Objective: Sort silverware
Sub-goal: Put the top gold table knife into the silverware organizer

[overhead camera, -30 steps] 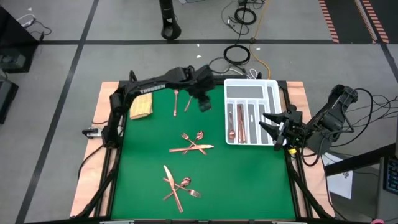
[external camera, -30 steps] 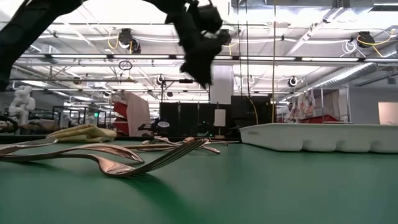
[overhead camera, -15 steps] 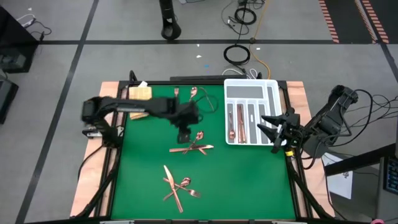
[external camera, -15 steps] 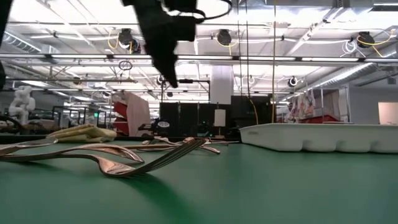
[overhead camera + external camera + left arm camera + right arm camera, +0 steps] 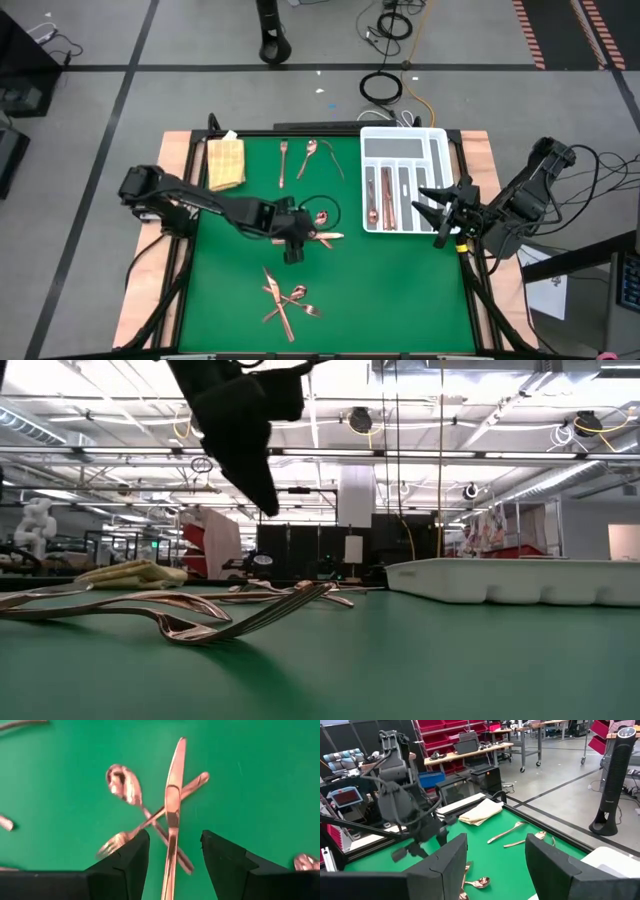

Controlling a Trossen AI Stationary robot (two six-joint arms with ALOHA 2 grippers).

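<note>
Knife (image 5: 172,815) seemingly under left claw (image 5: 172,851)

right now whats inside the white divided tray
The white divided plastic tray holds three copper pieces in its left slots; the right gripper covers its near right corner.

Silverware (image 5: 310,238) left — tray (image 5: 436,140) right

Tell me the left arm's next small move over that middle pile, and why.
Probably lower straight down and close on the knife. The left gripper hangs open above it, fingers either side of the handle, and the knife lies on top of the crossed fork and spoon.
</note>
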